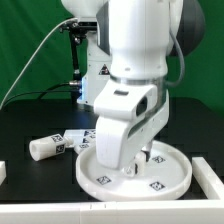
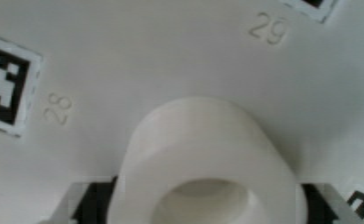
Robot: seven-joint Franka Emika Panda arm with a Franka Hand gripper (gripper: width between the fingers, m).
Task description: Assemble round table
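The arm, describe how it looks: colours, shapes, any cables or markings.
The arm is glossy white, built of fat rounded housings, with a dark grey band at one joint. Its tool has a boxy white body with a dark oval inset, and dark fingers. A grey cable runs down to the wrist, and a warning label shows on the base.

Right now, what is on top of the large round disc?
The gripper stands over the large round disc, with a white rounded part between its fingers. Whether that part touches the disc is covered by the gripper.
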